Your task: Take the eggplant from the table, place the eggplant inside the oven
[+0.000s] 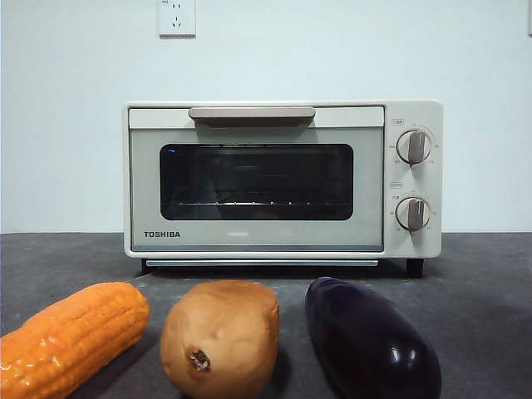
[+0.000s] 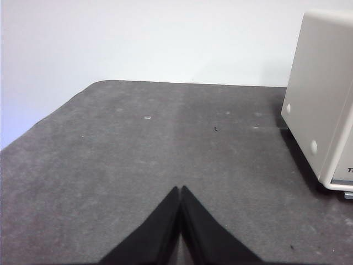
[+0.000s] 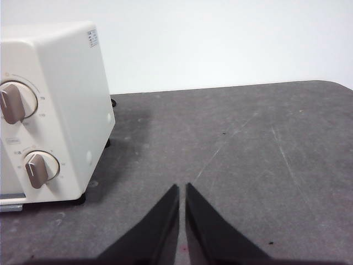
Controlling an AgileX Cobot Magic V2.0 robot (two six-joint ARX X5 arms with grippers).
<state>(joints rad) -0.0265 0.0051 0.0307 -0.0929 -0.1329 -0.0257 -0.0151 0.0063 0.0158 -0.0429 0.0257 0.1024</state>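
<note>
The dark purple eggplant (image 1: 370,339) lies on the grey table (image 1: 482,283) at the front right, next to a brown potato. Behind it stands the cream TOSHIBA oven (image 1: 283,179) with its door closed and a wire rack visible through the glass. No arm shows in the front view. My left gripper (image 2: 181,190) is shut and empty over bare table, with the oven's side wall (image 2: 322,94) off to one side. My right gripper (image 3: 182,187) is shut and empty too, near the oven's knob side (image 3: 49,110). Neither wrist view shows the eggplant.
A brown potato (image 1: 220,337) sits in the front middle and an orange corn cob (image 1: 71,337) at the front left. A wall socket (image 1: 176,17) hangs on the white wall behind the oven. The table's rounded edges show in both wrist views.
</note>
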